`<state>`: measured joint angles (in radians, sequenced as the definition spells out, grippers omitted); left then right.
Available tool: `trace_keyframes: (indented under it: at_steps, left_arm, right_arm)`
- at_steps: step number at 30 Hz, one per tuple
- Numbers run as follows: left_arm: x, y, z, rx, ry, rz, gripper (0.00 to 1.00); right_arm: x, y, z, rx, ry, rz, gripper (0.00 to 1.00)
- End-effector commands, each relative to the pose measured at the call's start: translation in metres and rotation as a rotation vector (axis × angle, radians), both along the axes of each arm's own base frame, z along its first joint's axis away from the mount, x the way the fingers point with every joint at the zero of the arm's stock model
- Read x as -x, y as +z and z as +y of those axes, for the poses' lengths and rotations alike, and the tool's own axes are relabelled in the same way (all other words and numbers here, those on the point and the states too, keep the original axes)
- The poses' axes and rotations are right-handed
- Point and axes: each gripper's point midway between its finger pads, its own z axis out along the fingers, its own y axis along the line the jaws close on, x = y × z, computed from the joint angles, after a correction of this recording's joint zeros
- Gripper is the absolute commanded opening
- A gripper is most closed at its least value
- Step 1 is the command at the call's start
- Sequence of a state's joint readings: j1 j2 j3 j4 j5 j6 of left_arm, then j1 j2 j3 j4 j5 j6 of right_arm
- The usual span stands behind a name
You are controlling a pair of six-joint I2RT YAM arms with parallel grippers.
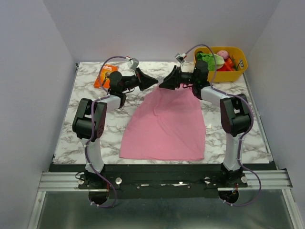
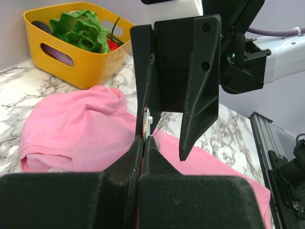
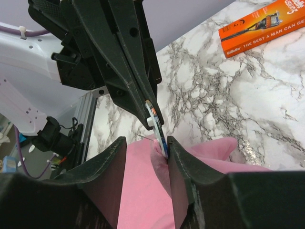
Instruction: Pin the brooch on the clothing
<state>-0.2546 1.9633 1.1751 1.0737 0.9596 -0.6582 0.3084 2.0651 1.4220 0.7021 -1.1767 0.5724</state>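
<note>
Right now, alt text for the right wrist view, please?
The left gripper, shut on the brooch, holds it edge-on between the right gripper's open fingers, at the bunched pink clothing. An orange package lies on the marble table beyond.

1. On table (image 1: 86,124), centre: clothing (image 1: 164,126).
2. Behind it, far left: package (image 1: 105,76); far right corner: bin (image 1: 228,75).
3. Over clothing's far edge: left gripper (image 1: 153,82) facing right gripper (image 1: 163,84), brooch (image 3: 156,125) between.

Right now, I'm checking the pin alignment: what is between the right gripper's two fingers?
The right wrist view shows the brooch, clamped by the left gripper, and a raised fold of the pink shirt between the open fingers of the right gripper.
</note>
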Motion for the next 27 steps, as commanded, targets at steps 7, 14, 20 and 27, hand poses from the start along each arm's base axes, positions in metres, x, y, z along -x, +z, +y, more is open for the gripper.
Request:
trace_keyframes:
  at_steps: [7,14,20,27]
  left_arm:
    - [0.014,0.025,0.0,0.013,-0.049,-0.091,0.0]
    - [0.02,0.028,0.0,0.015,-0.073,-0.104,0.0]
    - [0.023,0.031,0.0,0.019,-0.083,-0.108,0.0]
    - [0.024,0.035,0.0,0.028,-0.086,-0.116,0.0]
  right_arm:
    - [0.014,0.014,-0.014,-0.022,0.095,-0.106,0.71]
    - [0.01,0.019,-0.019,-0.051,0.109,-0.13,0.72]
    - [0.006,0.024,-0.017,-0.054,0.132,-0.122,0.7]
    - [0.008,0.021,-0.016,-0.057,0.152,-0.109,0.63]
